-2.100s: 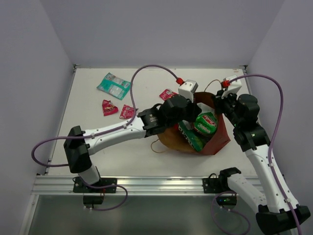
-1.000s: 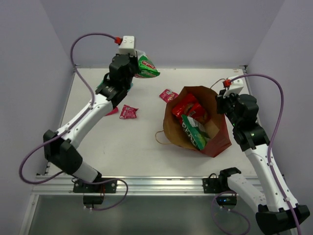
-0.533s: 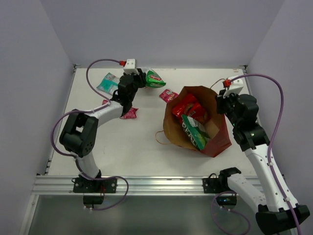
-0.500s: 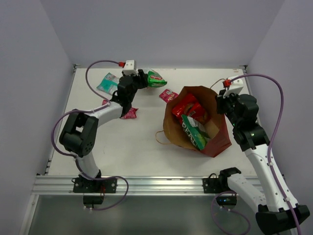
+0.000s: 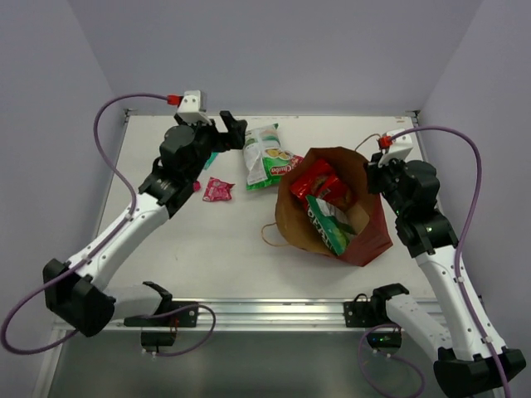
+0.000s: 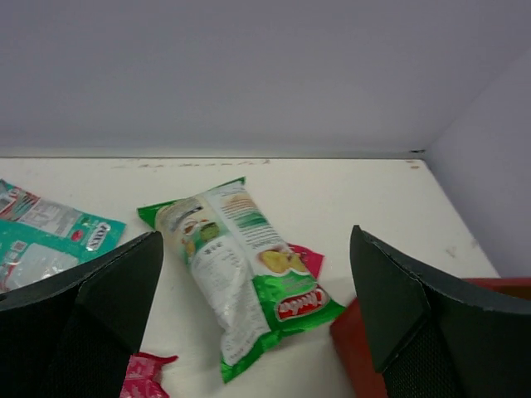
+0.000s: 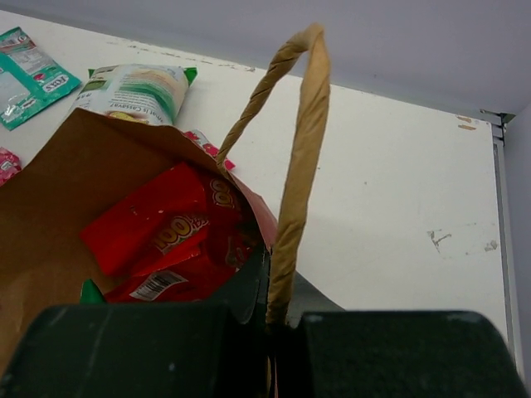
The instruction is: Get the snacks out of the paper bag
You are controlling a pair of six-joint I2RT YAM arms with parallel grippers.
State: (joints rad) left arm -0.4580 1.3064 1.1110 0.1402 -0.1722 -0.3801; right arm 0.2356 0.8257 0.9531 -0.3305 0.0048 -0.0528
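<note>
Now the left tool [image 5: 231, 133] hangs released and empty; the green-and-white chip packet [image 5: 265, 157] lies on the table [image 5: 207, 240] at the paper bag's [image 5: 365, 240] 10 o'clock. Red packets [image 5: 323, 184] lie inside: the right tool [image 7: 270, 323], clenched on the twine handle [image 7: 299, 166], should hold the mouth open for the next reach.

Matt brown kraft paper bag [image 5: 290, 218], centre right, with rough twisted-paper handle [image 7: 300, 141]; glossy, crinkled foil green-and-white packet [image 6: 241, 274] and red packets [image 7: 158, 225]; smooth matt white table [image 5: 207, 249].
</note>
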